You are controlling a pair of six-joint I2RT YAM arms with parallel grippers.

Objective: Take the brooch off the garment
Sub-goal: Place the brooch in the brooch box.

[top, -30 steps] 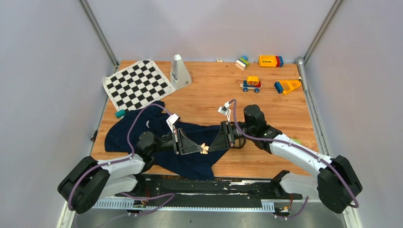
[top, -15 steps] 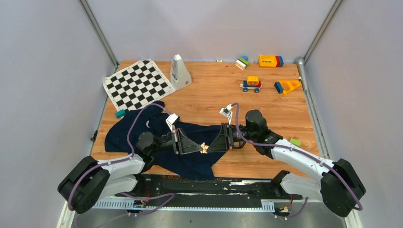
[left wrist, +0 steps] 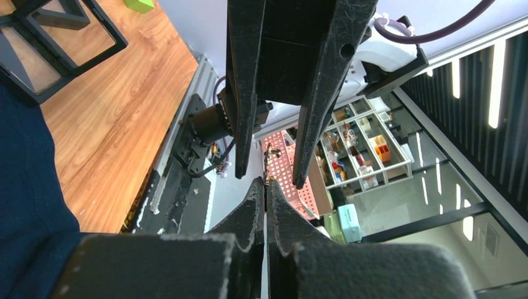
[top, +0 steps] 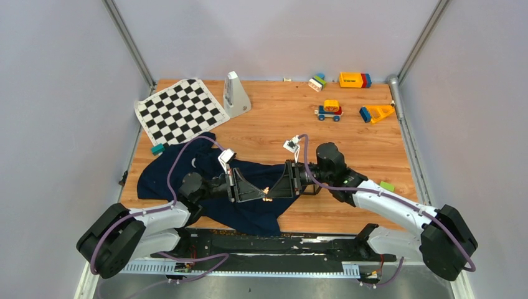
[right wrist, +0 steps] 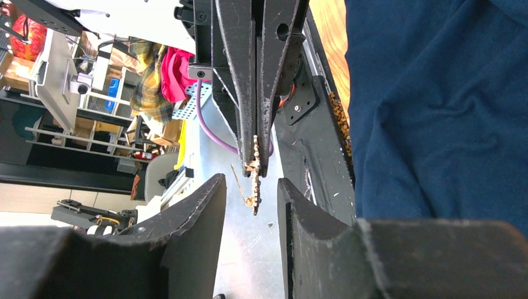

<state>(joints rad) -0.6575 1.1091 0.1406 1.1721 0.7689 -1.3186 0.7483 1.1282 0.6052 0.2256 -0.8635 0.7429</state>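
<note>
While the left gripper (left wrist: pixel 266 187) is clenched on the brooch (right wrist: pixel 253 196), the garment (top: pixel 249 215) lies rumpled on the wooden table (top: pixel 348 149), dark blue, partly under that arm. Seen from above, the brooch is a small gold glint over the garment's right edge, pinched at the very tips of the left fingers (right wrist: pixel 236 75). From the right wrist it shows edge-on. It is a thin gold strip reaching past those tips, with a fine pin sticking out to one side, and it hangs in the air apart from the blue cloth.

The right gripper (top: pixel 274 190) reaches in from the garment's right side, nose to nose with the left one. Its jaws stand released, one finger on each side of the brooch's free end, with a gap showing on both sides.

Beyond the garment's far left corner lies a black-and-white chequered mat (top: pixel 180 111), and a small teal block (top: pixel 157 149) sits just beside that same edge. A white wedge-shaped thing (top: pixel 235 93) stands past the garment's far side. Well off to the garment's far right are a toy car (top: pixel 328 110) and coloured blocks (top: pixel 355 80). A green block (top: pixel 387 185) lies to the garment's right.
</note>
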